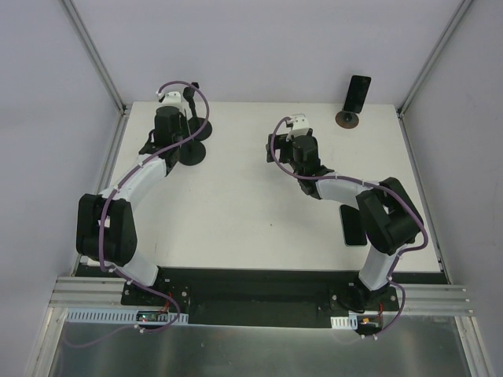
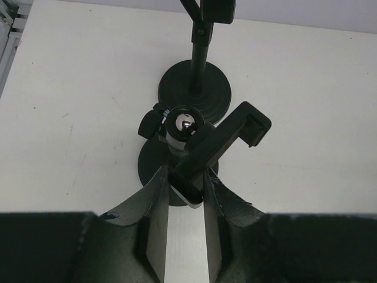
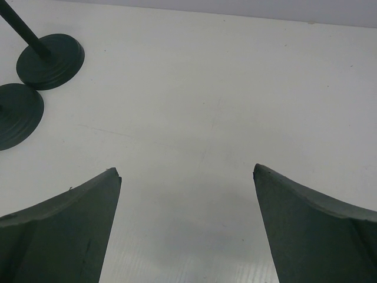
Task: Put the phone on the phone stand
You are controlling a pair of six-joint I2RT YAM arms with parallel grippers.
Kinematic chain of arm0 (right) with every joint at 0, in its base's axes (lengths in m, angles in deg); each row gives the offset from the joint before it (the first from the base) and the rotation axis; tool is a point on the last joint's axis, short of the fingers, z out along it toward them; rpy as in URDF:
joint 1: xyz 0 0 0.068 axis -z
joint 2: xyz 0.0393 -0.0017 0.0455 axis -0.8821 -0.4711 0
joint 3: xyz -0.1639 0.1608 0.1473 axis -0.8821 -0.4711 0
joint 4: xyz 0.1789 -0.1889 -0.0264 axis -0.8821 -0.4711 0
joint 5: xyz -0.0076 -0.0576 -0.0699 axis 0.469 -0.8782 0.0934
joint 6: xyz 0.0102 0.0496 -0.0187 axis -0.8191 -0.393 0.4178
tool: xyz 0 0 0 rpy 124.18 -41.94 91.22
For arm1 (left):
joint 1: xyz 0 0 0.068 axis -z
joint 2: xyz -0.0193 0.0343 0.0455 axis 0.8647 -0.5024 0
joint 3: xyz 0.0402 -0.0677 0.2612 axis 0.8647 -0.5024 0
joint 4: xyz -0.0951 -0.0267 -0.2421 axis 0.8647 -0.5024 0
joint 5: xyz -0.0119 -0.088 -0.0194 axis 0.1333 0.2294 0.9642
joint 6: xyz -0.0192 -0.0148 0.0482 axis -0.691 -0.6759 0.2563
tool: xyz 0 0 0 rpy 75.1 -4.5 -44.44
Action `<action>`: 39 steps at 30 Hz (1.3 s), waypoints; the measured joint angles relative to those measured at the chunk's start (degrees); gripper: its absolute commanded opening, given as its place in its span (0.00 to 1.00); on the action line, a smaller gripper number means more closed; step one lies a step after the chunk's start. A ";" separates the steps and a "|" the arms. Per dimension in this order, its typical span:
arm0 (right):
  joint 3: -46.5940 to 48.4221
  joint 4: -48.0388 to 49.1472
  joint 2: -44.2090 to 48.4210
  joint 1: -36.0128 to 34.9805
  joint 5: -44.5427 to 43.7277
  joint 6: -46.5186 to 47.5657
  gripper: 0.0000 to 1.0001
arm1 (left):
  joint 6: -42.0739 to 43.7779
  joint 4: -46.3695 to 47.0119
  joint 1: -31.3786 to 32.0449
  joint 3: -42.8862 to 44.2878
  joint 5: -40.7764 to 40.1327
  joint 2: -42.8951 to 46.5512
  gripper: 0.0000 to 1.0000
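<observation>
Looking down from above, the top camera is showing the left arm (image 1: 137, 179) stretching toward the far left corner of the surface (image 1: 236, 228). Its wrist is sitting over the phone stand (image 1: 191, 155) there. A second stand (image 1: 203, 128) is standing just beside it, closer to the far edge. The right arm (image 1: 346, 187) is bending toward the middle of the far edge. The phone (image 1: 351, 229) is lying flat near the right edge, well apart from both stands and partly hidden under the right arm's elbow. At the far right corner another phone (image 1: 358, 93) is standing upright on a small round base (image 1: 347, 119).

The left wrist camera is showing the left fingers (image 2: 154, 206) nearly closed. They are pinching the lower end of the phone stand's black clamp bar (image 2: 227, 138), which is tilting up to the right beside a shiny ball joint (image 2: 185, 125). The second stand's round foot and pole are rising just behind it.

The right wrist camera is showing the right fingers (image 3: 70, 227) spread wide and holding nothing, with the white surface showing between them. Two round stand feet are sitting at the left side of this view, one carrying a pole.
</observation>
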State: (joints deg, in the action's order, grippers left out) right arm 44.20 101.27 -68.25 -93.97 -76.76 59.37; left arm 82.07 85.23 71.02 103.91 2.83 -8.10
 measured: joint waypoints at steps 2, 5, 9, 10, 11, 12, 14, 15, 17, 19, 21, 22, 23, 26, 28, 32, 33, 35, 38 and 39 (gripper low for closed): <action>0.00 -0.04 0.00 0.00 -0.22 0.17 0.96 | 0.46 -0.02 -0.04 0.02 0.28 0.00 0.00; -0.02 -0.20 0.00 0.00 -0.74 0.50 0.96 | 1.03 0.02 -0.04 0.02 1.51 0.00 0.00; -0.04 -0.26 0.02 0.00 -1.73 1.07 0.96 | 1.97 0.09 -0.26 0.02 5.29 0.35 0.00; -0.07 -0.26 0.07 0.00 -1.99 1.25 0.96 | 2.29 0.02 -0.42 0.02 7.06 0.61 0.00; -0.09 -0.31 0.11 0.02 -2.21 1.40 0.96 | 2.51 -0.04 -0.44 0.02 8.59 0.81 0.00; -0.09 -0.28 0.20 0.07 -2.49 1.49 0.96 | 2.91 -0.24 -0.50 0.02 11.23 0.96 0.00; -0.09 -0.28 0.35 0.17 -2.73 1.68 0.96 | 3.58 -0.66 -0.24 0.02 15.91 1.05 0.00; -0.09 -0.28 0.44 0.24 -2.80 1.73 0.96 | 3.80 -0.96 0.13 0.02 18.38 1.05 0.00; -0.09 -0.28 0.68 0.44 -3.06 1.88 0.96 | 4.15 -1.33 1.05 0.00 23.19 1.05 0.00; -0.17 -0.26 0.96 0.66 -3.28 1.92 0.96 | 4.96 -1.53 2.45 0.00 28.63 1.05 0.00; -0.44 -0.22 1.33 0.87 -3.80 1.99 0.96 | 6.05 -1.81 3.87 0.00 32.92 1.05 0.00; -0.74 -0.20 1.53 0.98 -4.15 2.03 0.96 | 7.04 -2.01 4.96 0.00 34.47 1.05 0.00; -1.14 -0.20 1.77 1.09 -4.42 2.08 0.96 | 8.11 -2.12 6.25 0.00 35.54 1.03 0.00; -2.45 -0.04 2.38 1.36 -5.25 2.12 0.96 | 10.14 -2.16 9.66 0.00 38.64 0.83 0.00; -3.30 0.02 2.78 1.55 -5.90 2.19 0.96 | 10.36 -2.12 11.13 0.00 40.72 0.59 0.00; -3.85 0.22 3.28 2.01 -6.38 2.27 0.96 | 10.34 -1.68 12.11 0.37 42.84 -0.13 0.00; -3.87 0.22 3.45 2.16 -6.54 2.27 0.96 | 10.32 -1.64 12.13 0.66 42.95 -0.37 0.00; -3.98 0.28 3.91 2.43 -6.91 2.29 0.96 | 10.08 -1.62 12.20 1.25 42.99 -0.92 0.00; -4.85 0.42 5.16 2.78 -7.87 2.32 0.96 | 9.38 -1.62 13.03 1.68 41.83 -1.31 0.00; -5.16 0.44 5.55 2.86 -8.20 2.32 0.96 | 9.14 -1.64 13.57 1.68 40.98 -1.31 0.00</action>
State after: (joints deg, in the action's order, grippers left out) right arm 39.04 101.71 -62.69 -91.11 -84.95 61.69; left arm 91.21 83.59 84.60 105.59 43.81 -9.42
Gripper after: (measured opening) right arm 0.963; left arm 0.232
